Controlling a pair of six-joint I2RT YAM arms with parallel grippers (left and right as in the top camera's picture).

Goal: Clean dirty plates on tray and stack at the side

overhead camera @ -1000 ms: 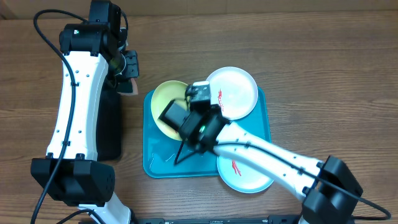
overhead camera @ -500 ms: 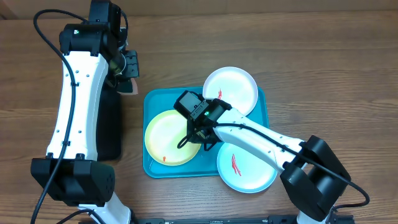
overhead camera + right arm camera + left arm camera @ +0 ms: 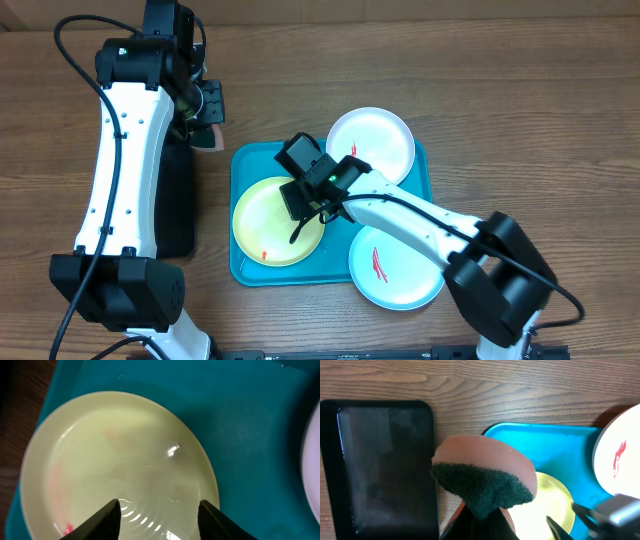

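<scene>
The turquoise tray [image 3: 252,160] holds three plates. A pale yellow-green plate [image 3: 262,222] lies flat at its left, with a small red smear near its front edge. A white plate [image 3: 380,140] with a red smear sits at the back right, over the rim. Another smeared white plate [image 3: 400,270] sits at the front right. My right gripper [image 3: 305,225] is open and empty just above the yellow-green plate [image 3: 120,455], its fingers [image 3: 160,520] spread over it. My left gripper [image 3: 207,125] is shut on a sponge [image 3: 482,477], left of the tray [image 3: 555,445].
A narrow black tray [image 3: 178,215] lies left of the turquoise tray, under my left arm; it also shows in the left wrist view [image 3: 380,460]. Bare wooden table surrounds both trays.
The yellow-green plate moved from the tray's back left to its front left and lies flat. My right gripper is now open above it. The left arm has not moved.
</scene>
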